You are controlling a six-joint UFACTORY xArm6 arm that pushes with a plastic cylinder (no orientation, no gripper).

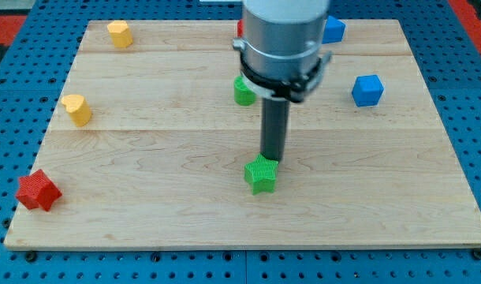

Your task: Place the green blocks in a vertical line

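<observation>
A green star block [261, 174] lies on the wooden board [146, 197], a little below the middle. My tip [270, 159] stands at its upper right edge, touching or almost touching it. A second green block [244, 91] lies straight above the star, near the view's top; the arm's grey body hides its right part, so its shape is unclear.
A yellow block [120, 34] lies at the top left and another yellow block [77, 109] at the left. A red star block [38, 190] sits at the bottom left corner. A blue cube [367, 90] lies at the right, a blue block [333, 29] at the top. A red block [240, 29] peeks out behind the arm.
</observation>
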